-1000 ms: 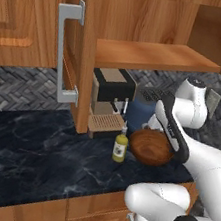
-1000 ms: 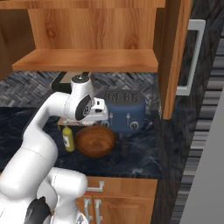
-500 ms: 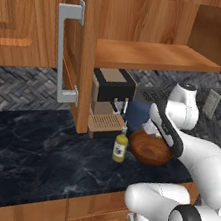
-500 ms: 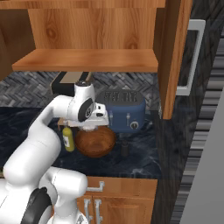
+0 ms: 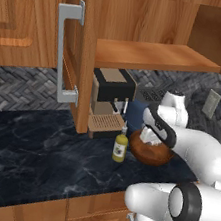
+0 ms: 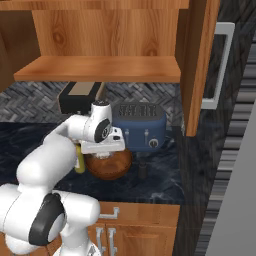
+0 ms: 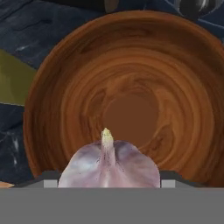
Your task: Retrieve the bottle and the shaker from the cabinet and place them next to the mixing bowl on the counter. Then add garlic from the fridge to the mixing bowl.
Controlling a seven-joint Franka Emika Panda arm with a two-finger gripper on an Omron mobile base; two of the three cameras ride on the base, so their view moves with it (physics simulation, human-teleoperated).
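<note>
I am wearing smooth, glossy white rounded shells along my arm (image 5: 202, 152), showing dark grey round joint caps and black bands between links.

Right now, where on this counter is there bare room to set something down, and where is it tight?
Free: the dark counter left of the bottle, out to the front edge, and the strip right of the shaker. Crowded: coffee machine, toaster and mixing bowl bunch together under the gripper holding garlic.

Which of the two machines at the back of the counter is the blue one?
The toaster, standing behind the wooden mixing bowl, is the blue one, with slots on top and a round knob. The coffee machine beside it is black and tan.
</note>
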